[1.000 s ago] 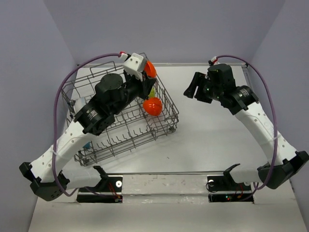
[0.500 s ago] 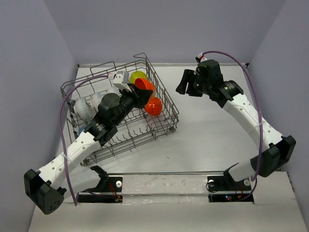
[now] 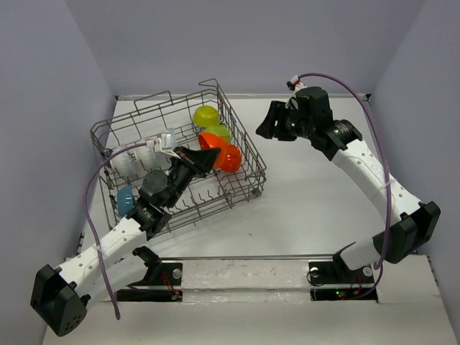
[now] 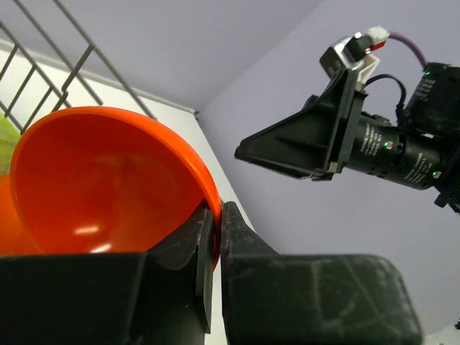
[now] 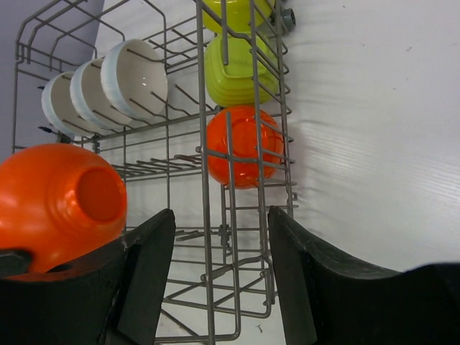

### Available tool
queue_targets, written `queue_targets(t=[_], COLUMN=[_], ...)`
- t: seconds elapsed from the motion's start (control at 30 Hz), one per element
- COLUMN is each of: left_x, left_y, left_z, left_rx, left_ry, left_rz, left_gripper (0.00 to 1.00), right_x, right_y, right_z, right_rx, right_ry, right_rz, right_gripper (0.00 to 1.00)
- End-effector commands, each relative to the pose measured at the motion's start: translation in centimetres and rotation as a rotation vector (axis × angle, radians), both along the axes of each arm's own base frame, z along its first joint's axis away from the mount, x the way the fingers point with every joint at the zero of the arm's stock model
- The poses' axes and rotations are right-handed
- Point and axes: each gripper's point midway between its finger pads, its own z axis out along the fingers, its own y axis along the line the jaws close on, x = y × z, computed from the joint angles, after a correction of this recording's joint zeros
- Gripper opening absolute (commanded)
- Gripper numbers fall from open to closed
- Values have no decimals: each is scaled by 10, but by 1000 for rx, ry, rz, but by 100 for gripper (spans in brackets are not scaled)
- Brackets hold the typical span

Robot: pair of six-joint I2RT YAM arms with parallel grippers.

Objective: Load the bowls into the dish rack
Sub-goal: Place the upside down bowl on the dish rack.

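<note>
The grey wire dish rack (image 3: 246, 188) stands left of centre. Inside it are three white bowls (image 3: 136, 157), a blue bowl (image 3: 126, 200), two yellow-green bowls (image 3: 206, 115) and an orange-red bowl (image 3: 231, 159). My left gripper (image 3: 211, 152) is shut on the rim of a second orange-red bowl (image 3: 209, 139), which it holds over the rack's right side. The left wrist view shows that bowl (image 4: 108, 180) pinched between both fingers. My right gripper (image 3: 264, 128) hovers open and empty just right of the rack. Its view looks down on the racked orange-red bowl (image 5: 244, 145) and the held one (image 5: 61, 198).
The rack's right wall stands between the two grippers. Bare white tabletop (image 3: 316, 201) stretches right of the rack. Grey walls close in the back and both sides.
My left arm has drawn back and down, carrying the orange-red bowl lower over the rack's right side. My right gripper has shifted left toward the rack and narrowed slightly.
</note>
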Motion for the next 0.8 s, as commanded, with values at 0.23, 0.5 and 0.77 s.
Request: queue_targets(t=[0.23, 0.5, 0.77], left_x=[-4, 1, 4], left_y=[1, -10, -25], left_z=[10, -4, -25], left_rx=[-176, -157, -123], left_ry=[-74, -56, -19], left_rz=[-25, -59, -111], left_gripper=[0, 0, 0], right_x=[0, -1, 0], right_y=[9, 11, 10], right_z=[12, 8, 5], right_rx=[39, 44, 40], right_ry=[-57, -50, -49], right_rz=[41, 47, 40], right_gripper=[60, 60, 60])
